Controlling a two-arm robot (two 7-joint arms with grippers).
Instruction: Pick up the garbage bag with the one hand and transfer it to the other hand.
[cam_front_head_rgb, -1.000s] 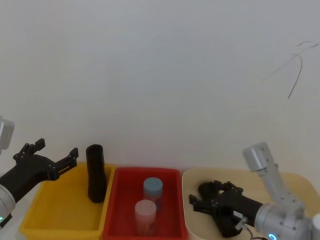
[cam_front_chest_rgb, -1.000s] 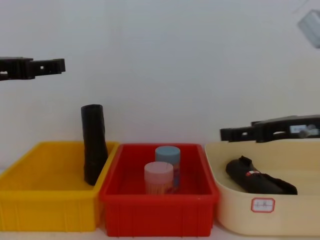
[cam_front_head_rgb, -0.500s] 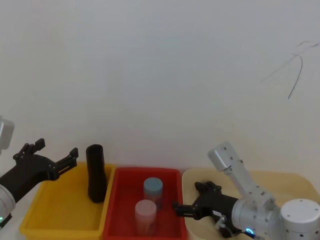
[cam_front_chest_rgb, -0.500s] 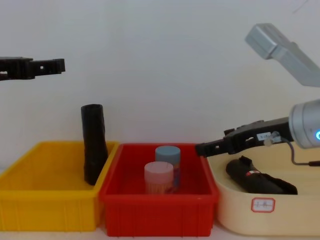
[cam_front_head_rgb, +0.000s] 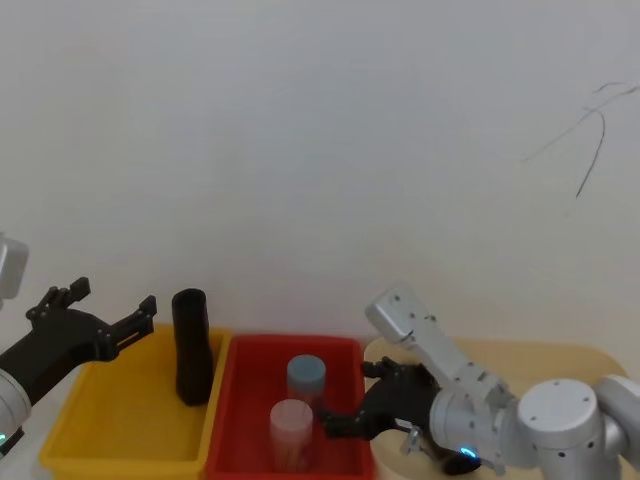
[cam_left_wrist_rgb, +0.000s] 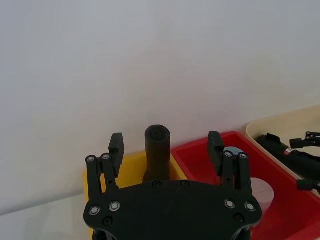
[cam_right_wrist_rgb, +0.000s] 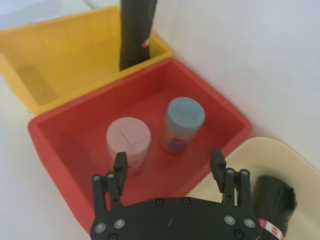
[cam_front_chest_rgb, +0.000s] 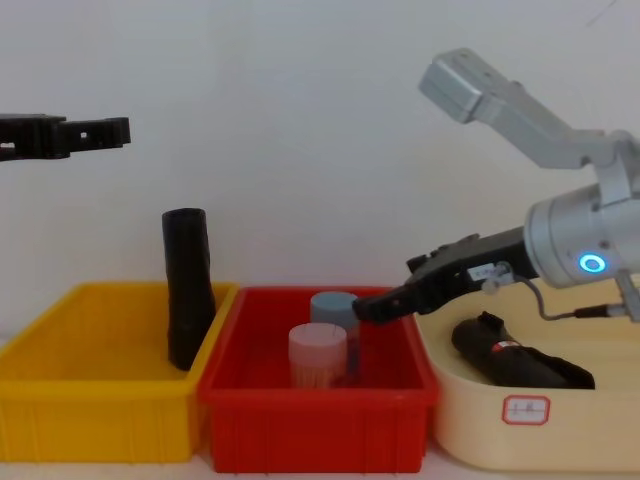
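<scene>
The garbage bag (cam_front_chest_rgb: 520, 362), a crinkled black roll with a red-and-white band, lies in the cream tray (cam_front_chest_rgb: 470, 425) at the right; it also shows in the wrist views (cam_right_wrist_rgb: 272, 200) (cam_left_wrist_rgb: 285, 149). My right gripper (cam_front_chest_rgb: 365, 308), on the arm with the blue ring, hangs open over the red bin (cam_front_chest_rgb: 320, 425), left of the bag and not touching it (cam_right_wrist_rgb: 169, 160) (cam_front_head_rgb: 350, 400). My left gripper (cam_front_chest_rgb: 100, 133) stands open high above the yellow bin (cam_front_chest_rgb: 90, 420), holding nothing (cam_front_head_rgb: 115, 297) (cam_left_wrist_rgb: 166, 142).
A second black roll (cam_front_chest_rgb: 188, 288) stands upright against the yellow bin's right wall, just ahead of the left gripper. A blue-lidded jar (cam_front_chest_rgb: 333, 305) and a pink-lidded jar (cam_front_chest_rgb: 317, 350) stand in the red bin just ahead of the right gripper. A white wall closes the back.
My right arm has swung left, carrying its open gripper from above the cream tray to over the red bin. The bag has not moved, and the left arm is still.
</scene>
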